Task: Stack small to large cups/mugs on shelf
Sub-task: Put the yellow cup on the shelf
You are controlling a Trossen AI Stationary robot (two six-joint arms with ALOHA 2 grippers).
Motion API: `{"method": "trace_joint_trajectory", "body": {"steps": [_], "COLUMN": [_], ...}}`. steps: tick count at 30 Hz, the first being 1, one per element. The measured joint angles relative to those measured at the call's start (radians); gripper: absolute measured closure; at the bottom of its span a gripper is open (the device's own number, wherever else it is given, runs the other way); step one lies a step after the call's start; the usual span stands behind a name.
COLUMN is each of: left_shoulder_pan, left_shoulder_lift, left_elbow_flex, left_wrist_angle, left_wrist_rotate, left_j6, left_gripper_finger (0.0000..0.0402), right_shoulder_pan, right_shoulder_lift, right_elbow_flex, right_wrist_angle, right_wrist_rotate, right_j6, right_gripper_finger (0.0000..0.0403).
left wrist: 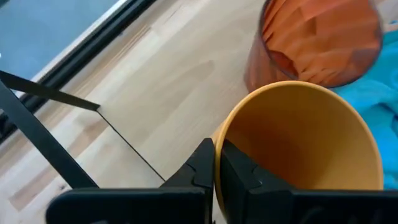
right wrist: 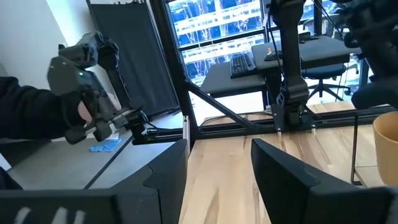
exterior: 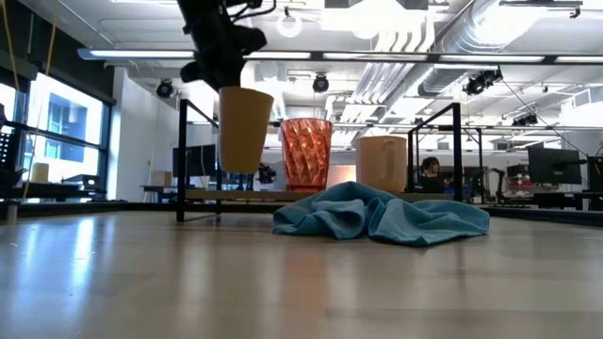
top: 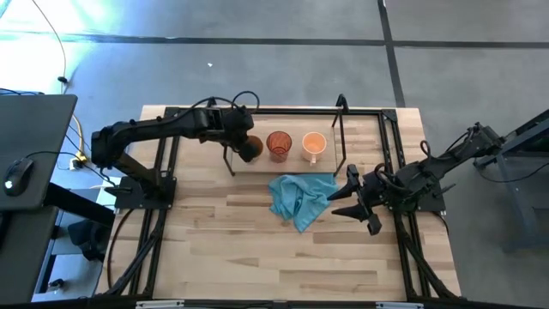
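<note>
The amber-brown plastic cup [exterior: 245, 129] hangs upright and mouth-up over the left end of the low black-framed rack with its light wooden board [exterior: 203, 195]. In the low view its base appears clear of the board. The left gripper [left wrist: 216, 163] comes down on it from above, fingers pinched shut on the cup's rim, one finger outside the wall and one inside.

Just beside it, toward the right arm, stands the red translucent ribbed cup [exterior: 306, 153] on the board, upright and open at the top. Beyond that is the light orange mug with a handle [exterior: 381, 163], also upright on the same board. The three sit in a row along the rack, seen from above as amber, red, orange [top: 314, 144].

The relation that matters is this: the held cup's long axis is vertical, parallel to the red cup's, and the red cup lies to the side of it along the row. Nesting probably calls for a lift, then a sideways shift, then a straight descent.

In front of the rack a crumpled teal cloth [top: 300, 196] lies on the wooden table [top: 257, 257]. The right gripper [top: 356, 202] waits by the cloth's right edge, fingers apart and empty, farther from the cups than the left.
</note>
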Motion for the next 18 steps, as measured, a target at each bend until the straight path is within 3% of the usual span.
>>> {"method": "trace_joint_trajectory", "body": {"steps": [7, 18], "left_shoulder_pan": [0.066, 0.131], "left_shoulder_lift": [0.0, 0.0], "left_elbow_flex": [-0.056, -0.056], "left_wrist_angle": [0.082, 0.108], "left_wrist_rotate": [0.072, 0.103], "left_j6": [0.015, 0.058], "left_gripper_finger": [0.0401, 0.0401], "right_shoulder_pan": [0.0, 0.0], "right_shoulder_lift": [0.0, 0.0], "right_elbow_flex": [0.0, 0.0], "right_wrist_angle": [-0.002, -0.003], "right_wrist_rotate": [0.029, 0.048], "right_j6": [-0.015, -0.027], "right_gripper_finger": [0.0233, 0.0233]}}
